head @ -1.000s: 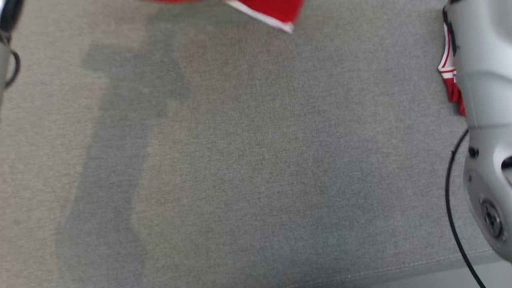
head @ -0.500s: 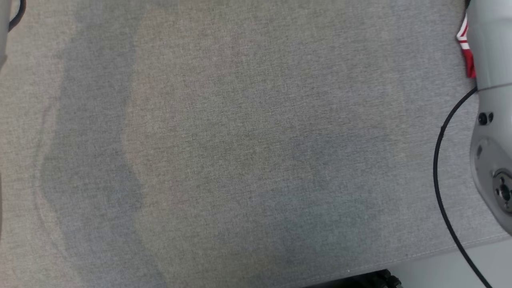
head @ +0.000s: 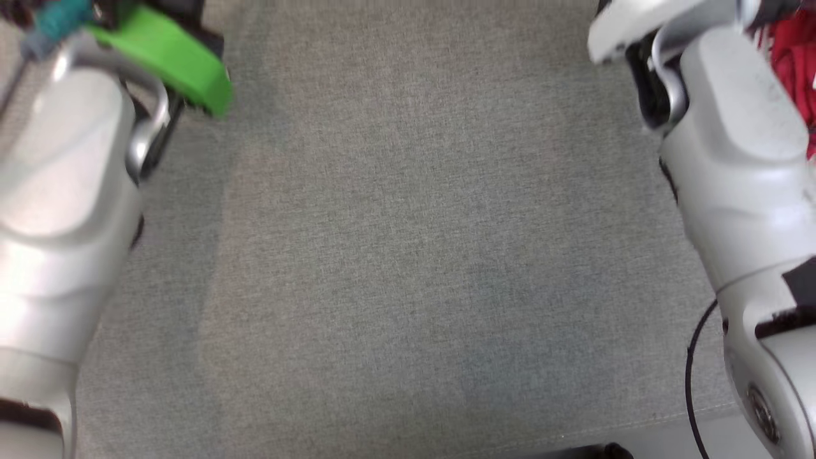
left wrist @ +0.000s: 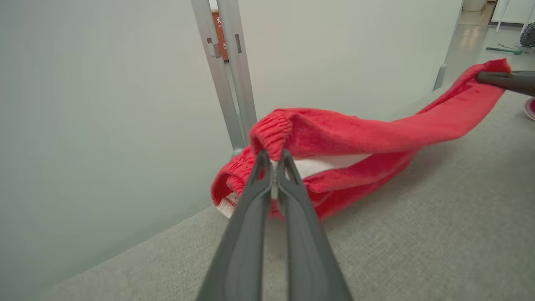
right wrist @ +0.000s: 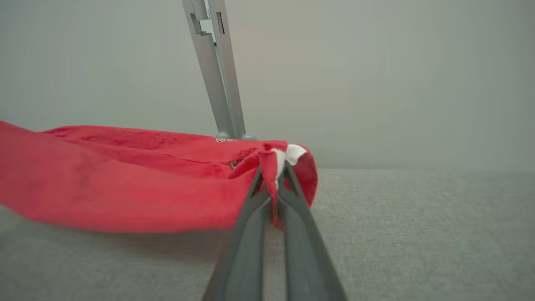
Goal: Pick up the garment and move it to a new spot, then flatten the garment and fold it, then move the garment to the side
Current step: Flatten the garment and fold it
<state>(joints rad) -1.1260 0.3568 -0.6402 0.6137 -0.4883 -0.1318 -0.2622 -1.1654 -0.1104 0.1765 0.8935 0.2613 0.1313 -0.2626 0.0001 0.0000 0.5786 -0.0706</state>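
Note:
The garment (left wrist: 355, 133) is red terry cloth with white trim, strung between my two grippers just above the grey surface near the wall. My left gripper (left wrist: 273, 161) is shut on its gathered elastic edge. My right gripper (right wrist: 276, 171) is shut on a red-and-white corner, and the garment (right wrist: 125, 179) sags away to the left of it. The right gripper's dark tips (left wrist: 501, 79) pinch the far end in the left wrist view. A bit of another red garment (head: 794, 57) peeks past the right forearm in the head view.
The grey fabric surface (head: 408, 255) spreads between both pale forearms, its front edge (head: 574, 433) near the bottom. A pale wall (left wrist: 104, 104) and a metal post (left wrist: 228, 75) stand right behind the garment. A black cable (head: 692, 370) hangs by the right arm.
The head view has shifted. Both forearms now stand at its left and right sides, with a green part at the top left, and red cloth shows at the top right corner.

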